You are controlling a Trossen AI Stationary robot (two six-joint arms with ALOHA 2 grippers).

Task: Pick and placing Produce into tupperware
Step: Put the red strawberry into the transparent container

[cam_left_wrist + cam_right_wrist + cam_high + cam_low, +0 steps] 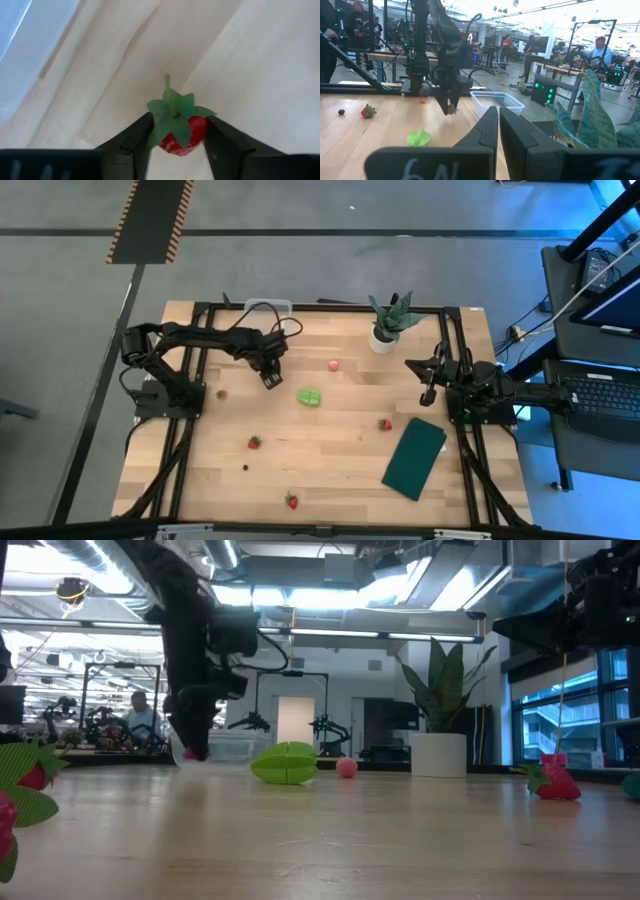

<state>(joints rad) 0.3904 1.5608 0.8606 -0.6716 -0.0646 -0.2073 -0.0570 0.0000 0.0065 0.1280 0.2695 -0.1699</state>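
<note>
We see our left gripper raised a little above the wooden table, its two fingers partly closed around a small red strawberry, leafy cap pointing outward. It hangs near the table's far edge, a short way from the clear tupperware, which sits at that far edge on the left arm's side, so we judge the berry is being carried there. Our right gripper waits with its fingers pressed together and empty, near the potted plant. Still lying loose on the table are the green lumpy piece, the pinkish round fruit and other strawberries, well apart.
</note>
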